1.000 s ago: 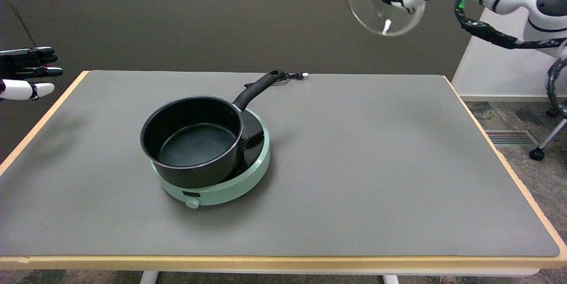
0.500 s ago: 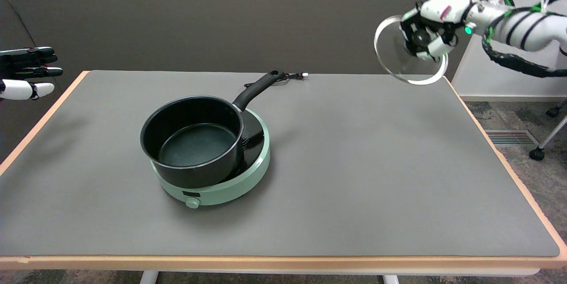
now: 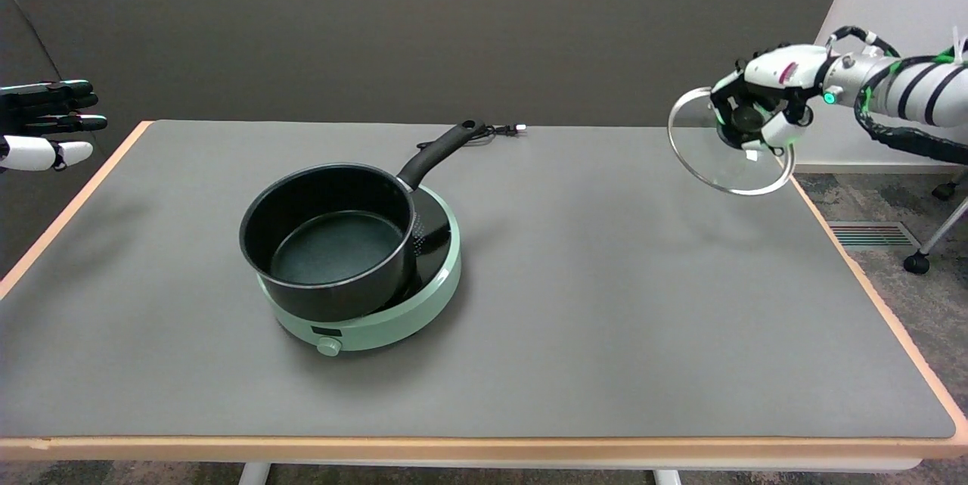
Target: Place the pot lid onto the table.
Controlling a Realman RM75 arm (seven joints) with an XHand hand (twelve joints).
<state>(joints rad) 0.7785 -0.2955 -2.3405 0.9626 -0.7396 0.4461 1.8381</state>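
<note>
My right hand point(image 3: 764, 103) grips the black knob of a round glass pot lid point(image 3: 711, 160) with a metal rim. The lid hangs tilted in the air above the table's point(image 3: 605, 303) far right corner, clear of the surface. The uncovered black pot point(image 3: 329, 239) with a long handle sits on a small green hot plate point(image 3: 408, 303) left of the table's middle.
A black cord point(image 3: 499, 129) lies at the far edge behind the pot handle. The idle left hand point(image 3: 45, 125) hovers at the upper left. A white panel and a wheeled stand leg point(image 3: 934, 243) are beyond the right edge.
My right hand has carried the lid down and to the right, from high above the far edge to just above the table's far right corner.
</note>
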